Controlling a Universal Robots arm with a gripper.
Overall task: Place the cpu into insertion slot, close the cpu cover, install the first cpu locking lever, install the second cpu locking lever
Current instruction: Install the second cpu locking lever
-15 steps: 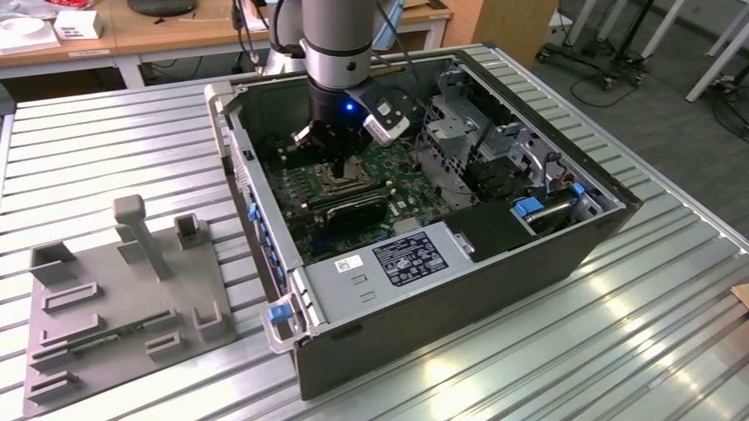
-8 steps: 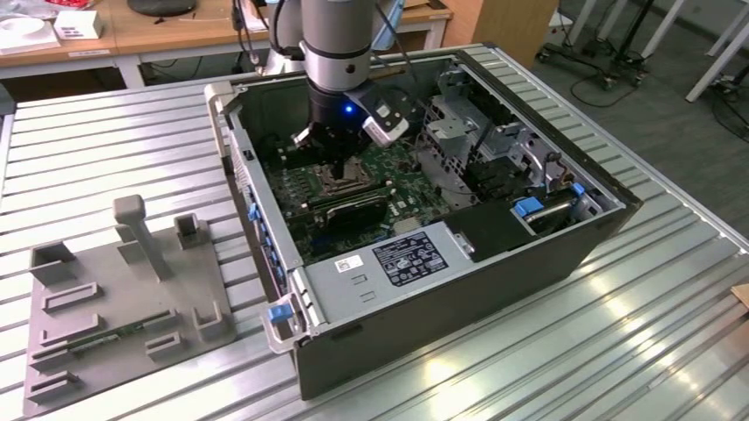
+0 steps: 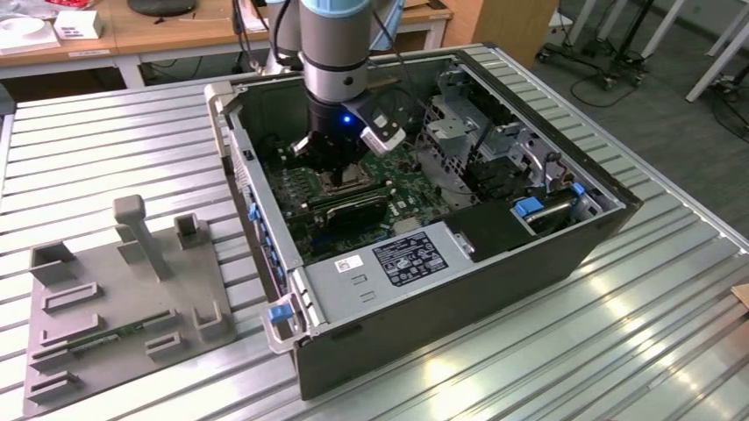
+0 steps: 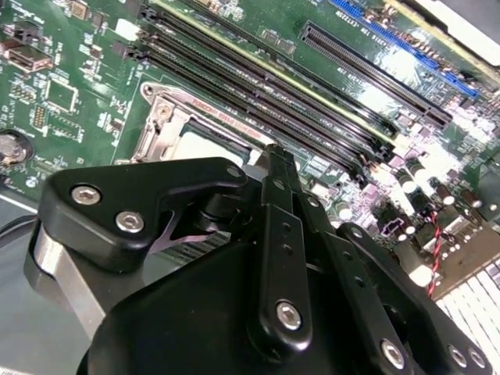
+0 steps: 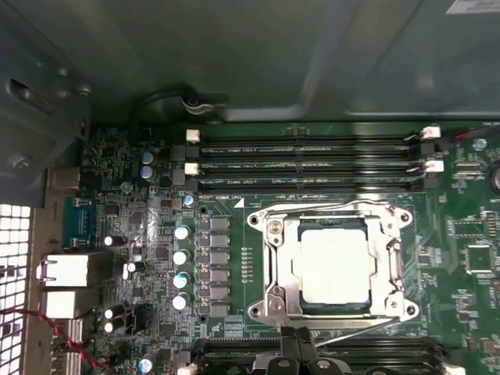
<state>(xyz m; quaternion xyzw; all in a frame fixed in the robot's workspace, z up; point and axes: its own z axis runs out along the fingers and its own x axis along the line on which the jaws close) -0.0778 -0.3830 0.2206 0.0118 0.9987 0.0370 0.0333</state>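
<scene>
In the exterior view we see the arm reaching down into the open computer case (image 3: 562,254), which lies on a slatted metal table (image 3: 655,351); the gripper (image 3: 339,167) hangs low over the green motherboard (image 3: 404,189), right above the socket area. A grey fixture plate (image 3: 117,298) sits well apart, toward the exterior view's left.

In the second wrist view the gripper's black linkage blocks much of the picture, and its fingers (image 4: 275,160) look drawn together with nothing between them (though the very tips are hard to make out). Just past them lies the insertion slot (image 4: 168,129).

In the first wrist view the cpu (image 5: 334,264) sits seated in the insertion slot, and the cpu cover (image 5: 391,262) lies flat around it. We judge placement and cover closing done. A thin locking lever (image 5: 351,334) runs near the gripper, apparently not yet latched.
</scene>
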